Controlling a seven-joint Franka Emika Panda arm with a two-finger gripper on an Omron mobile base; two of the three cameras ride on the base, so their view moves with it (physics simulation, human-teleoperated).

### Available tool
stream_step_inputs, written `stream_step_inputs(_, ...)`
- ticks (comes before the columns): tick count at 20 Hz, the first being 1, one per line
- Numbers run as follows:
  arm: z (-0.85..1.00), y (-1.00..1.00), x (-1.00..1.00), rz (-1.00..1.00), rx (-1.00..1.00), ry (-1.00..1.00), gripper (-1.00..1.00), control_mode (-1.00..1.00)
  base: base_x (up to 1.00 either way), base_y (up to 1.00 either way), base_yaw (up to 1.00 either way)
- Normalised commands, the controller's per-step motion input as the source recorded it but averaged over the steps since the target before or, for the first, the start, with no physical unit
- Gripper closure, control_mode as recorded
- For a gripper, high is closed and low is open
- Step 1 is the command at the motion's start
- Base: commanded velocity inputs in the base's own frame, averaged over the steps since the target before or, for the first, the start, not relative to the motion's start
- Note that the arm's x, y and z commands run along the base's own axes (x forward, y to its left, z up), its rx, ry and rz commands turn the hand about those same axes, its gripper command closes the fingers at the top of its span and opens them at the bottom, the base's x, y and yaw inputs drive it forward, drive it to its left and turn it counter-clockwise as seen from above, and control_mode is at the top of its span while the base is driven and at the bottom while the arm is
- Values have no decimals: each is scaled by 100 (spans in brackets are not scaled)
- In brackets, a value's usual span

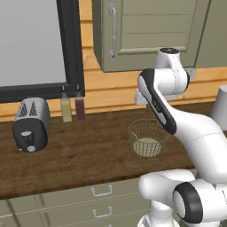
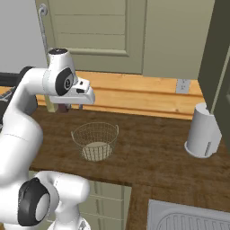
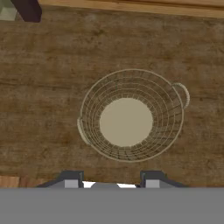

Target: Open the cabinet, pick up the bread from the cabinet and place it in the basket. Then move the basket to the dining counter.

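tool [image 3: 109, 178]: fingers apart, holding nothing | basket [image 3: 131, 116]: below tool, on worktop [image 3: 43, 87] | cabinet [image 1: 150, 31]: door shut

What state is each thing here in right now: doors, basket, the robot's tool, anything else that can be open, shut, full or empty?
cabinet: door shut, handle untouched.
basket: empty, upright on the wooden worktop.
tool: above the basket, fingers apart, holding nothing.
toaster: standing upright, slots empty.
two bottles: upright against the wall.
drawers: shut.
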Motion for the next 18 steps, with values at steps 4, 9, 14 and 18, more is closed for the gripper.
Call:
stream_step_inputs(4,0,3,-6,1,0,-3,-100,-100,0,0,0)
stream_step_inputs(9,26,63,-34,0,-4,-28,-100,-100,0,0,0)
stream_step_inputs(14,70,49,-11,-1,-1,-39,-100,-100,0,0,0)
stream_step_inputs(18,99,28,0,-1,0,-40,-100,-100,0,0,0)
